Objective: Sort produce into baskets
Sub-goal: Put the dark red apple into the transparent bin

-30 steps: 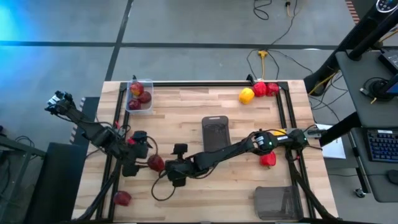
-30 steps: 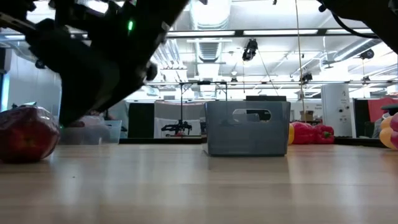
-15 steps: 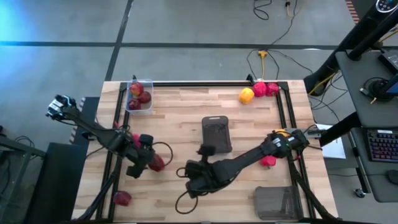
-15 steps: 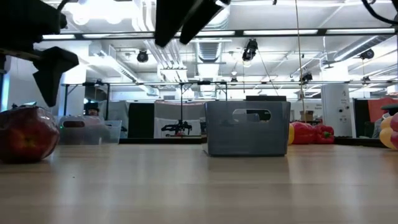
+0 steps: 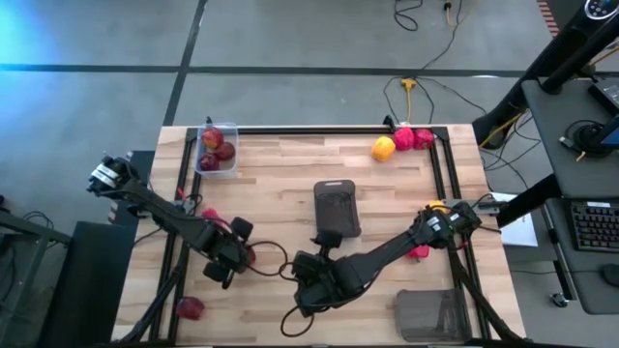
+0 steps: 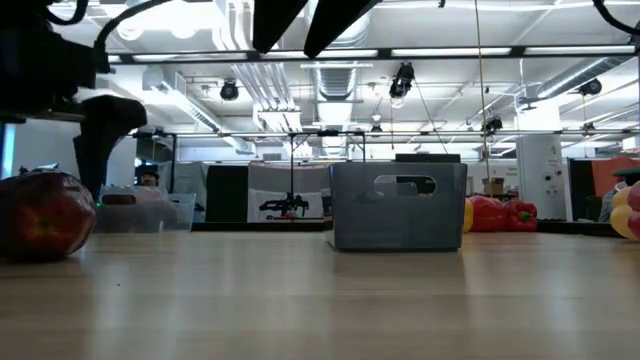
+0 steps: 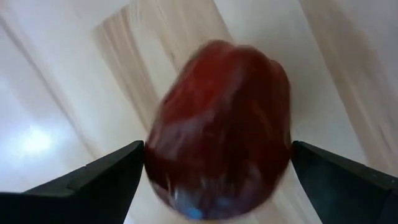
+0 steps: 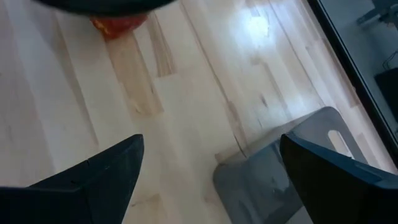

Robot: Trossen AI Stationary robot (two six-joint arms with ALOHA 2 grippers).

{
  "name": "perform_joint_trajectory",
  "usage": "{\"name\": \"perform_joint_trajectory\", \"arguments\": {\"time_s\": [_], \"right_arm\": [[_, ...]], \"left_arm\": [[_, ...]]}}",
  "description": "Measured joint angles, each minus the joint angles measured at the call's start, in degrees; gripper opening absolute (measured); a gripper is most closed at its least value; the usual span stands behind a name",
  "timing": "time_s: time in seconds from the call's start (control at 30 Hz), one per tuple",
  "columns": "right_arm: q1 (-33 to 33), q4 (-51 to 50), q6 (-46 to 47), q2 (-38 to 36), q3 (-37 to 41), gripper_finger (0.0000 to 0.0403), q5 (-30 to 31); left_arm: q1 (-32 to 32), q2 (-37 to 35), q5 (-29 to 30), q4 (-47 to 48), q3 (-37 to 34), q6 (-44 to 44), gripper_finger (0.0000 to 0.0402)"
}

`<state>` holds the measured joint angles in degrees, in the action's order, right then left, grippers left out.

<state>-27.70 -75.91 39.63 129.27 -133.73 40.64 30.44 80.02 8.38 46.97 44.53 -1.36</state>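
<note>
A dark red apple (image 7: 217, 124) lies on the table left of the middle, mostly hidden under my left gripper (image 5: 234, 257) in the high view. My left gripper (image 7: 217, 180) is open, with one finger on each side of the apple; I cannot tell whether they touch it. My right gripper (image 5: 309, 285) is open and empty just right of it, above bare wood (image 8: 186, 143). A clear bin (image 5: 218, 147) at the far left holds apples. One grey mesh basket (image 5: 337, 208) stands mid-table, another (image 5: 426, 314) at the near right.
A second apple (image 5: 191, 307) lies at the near left and also shows in the low view (image 6: 45, 215). A yellow pepper (image 5: 384, 148) and two red peppers (image 5: 414, 138) lie at the far right. Another red pepper (image 5: 418, 251) lies under my right arm.
My left gripper has come down over the apple, which has stayed in place. My right gripper has drawn up and away from the apple toward the table's right edge.
</note>
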Motion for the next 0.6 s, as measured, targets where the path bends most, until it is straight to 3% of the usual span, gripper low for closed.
{"name": "perform_joint_trajectory", "arguments": {"time_s": [0.33, 0.5, 0.6], "right_arm": [[0.2, -2.5, -0.2, -1.0, 0.1, 0.0368, 0.1], [1.3, -4.3, -0.1, -4.8, 0.1, 0.0368, 2.6], [2.2, -4.7, -0.5, -7.7, 0.1, 0.0368, 6.8]], "left_arm": [[0.0, 5.2, 0.0, -2.8, 0.1, -5.4, 0.0319], [-1.4, 0.4, -1.1, 0.7, -0.2, -14.5, 0.0315], [-6.6, -4.1, -1.4, 3.9, 2.0, -19.0, 0.0315]]}}
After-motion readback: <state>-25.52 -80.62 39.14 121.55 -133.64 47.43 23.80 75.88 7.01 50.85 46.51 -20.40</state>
